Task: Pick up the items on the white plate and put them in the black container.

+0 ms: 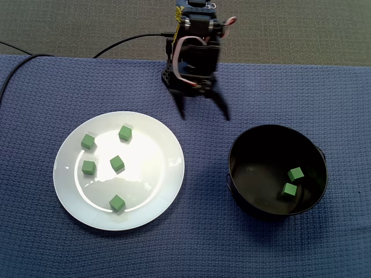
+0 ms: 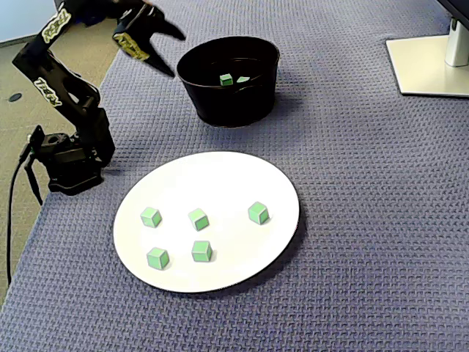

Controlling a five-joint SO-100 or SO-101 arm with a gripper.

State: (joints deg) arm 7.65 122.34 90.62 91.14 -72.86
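Observation:
Several small green cubes lie on the white plate [image 1: 145, 194] [image 2: 234, 180], among them one near its middle [image 1: 117, 163] [image 2: 198, 218] and one at its edge [image 1: 117, 202] [image 2: 258, 213]. The black container [image 1: 255, 145] [image 2: 234, 106] stands beside the plate and holds two green cubes [image 1: 295, 174] [image 2: 226, 79]. My gripper [image 1: 205, 118] [image 2: 176, 54] hangs open and empty above the cloth, between plate and container, close to the arm's base. It touches neither of them.
The arm's base [image 2: 69, 161] sits at the edge of the blue woven cloth [image 1: 191, 249]. A black cable [image 1: 127, 40] runs off behind it. A white monitor foot [image 2: 432, 66] stands at the far corner in a fixed view.

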